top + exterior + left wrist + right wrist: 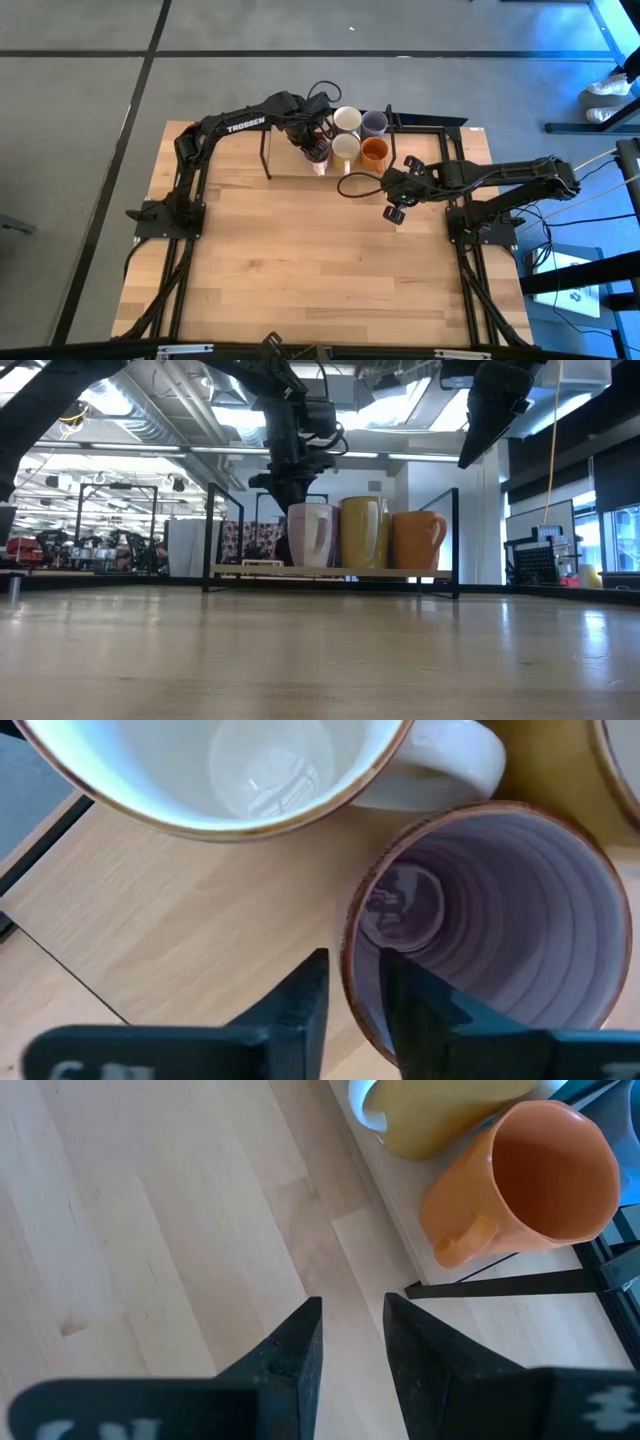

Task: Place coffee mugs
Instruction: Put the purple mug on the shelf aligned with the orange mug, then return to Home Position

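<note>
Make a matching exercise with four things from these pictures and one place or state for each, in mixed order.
Things:
1. orange mug
2. lavender mug
3. yellow mug
4. right gripper

Places or states:
A. its rim sits between the fingers of the left gripper
B. holds nothing, over the bare tabletop
C. at the end of the front row, nearest the right arm
D. in the middle of the front row, between two other mugs

Pairs: 1-C, 2-A, 3-D, 4-B
</note>
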{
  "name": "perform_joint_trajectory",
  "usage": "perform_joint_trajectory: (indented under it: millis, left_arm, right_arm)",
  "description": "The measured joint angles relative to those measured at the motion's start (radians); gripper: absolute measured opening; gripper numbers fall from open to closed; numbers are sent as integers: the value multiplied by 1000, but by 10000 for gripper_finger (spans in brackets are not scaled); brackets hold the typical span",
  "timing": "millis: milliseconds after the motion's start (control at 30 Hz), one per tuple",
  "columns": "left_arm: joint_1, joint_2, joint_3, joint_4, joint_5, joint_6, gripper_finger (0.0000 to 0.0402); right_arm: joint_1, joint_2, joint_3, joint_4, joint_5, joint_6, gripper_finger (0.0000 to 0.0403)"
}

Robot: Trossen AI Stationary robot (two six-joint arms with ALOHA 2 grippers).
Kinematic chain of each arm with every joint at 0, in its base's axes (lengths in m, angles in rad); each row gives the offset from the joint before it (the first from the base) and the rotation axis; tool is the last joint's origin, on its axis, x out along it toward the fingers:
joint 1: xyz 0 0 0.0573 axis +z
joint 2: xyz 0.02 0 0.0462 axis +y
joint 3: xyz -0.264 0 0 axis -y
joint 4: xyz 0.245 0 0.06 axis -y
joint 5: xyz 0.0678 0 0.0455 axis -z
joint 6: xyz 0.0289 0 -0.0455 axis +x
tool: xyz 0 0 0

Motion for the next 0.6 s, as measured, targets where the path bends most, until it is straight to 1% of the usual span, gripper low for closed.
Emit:
perform_joint_trajectory:
  millis: [100, 233, 467, 600]
  left_arm:
    - [1, 0, 0, 0, 12, 0, 101]
    - [1, -4, 8, -10, 25, 20, 106]
    - [1, -7, 114, -137, 16, 72, 106]
    - [-7, -10, 192, -166, 7, 118, 107]
  right_arm:
    - [0, 0, 0, 0, 0, 0, 97]
    - [0, 0, 0, -1, 0, 0, 97]
    - [0, 0, 0, -2, 0, 0, 97]
    - [0, 0, 0, -2, 0, 0, 97]
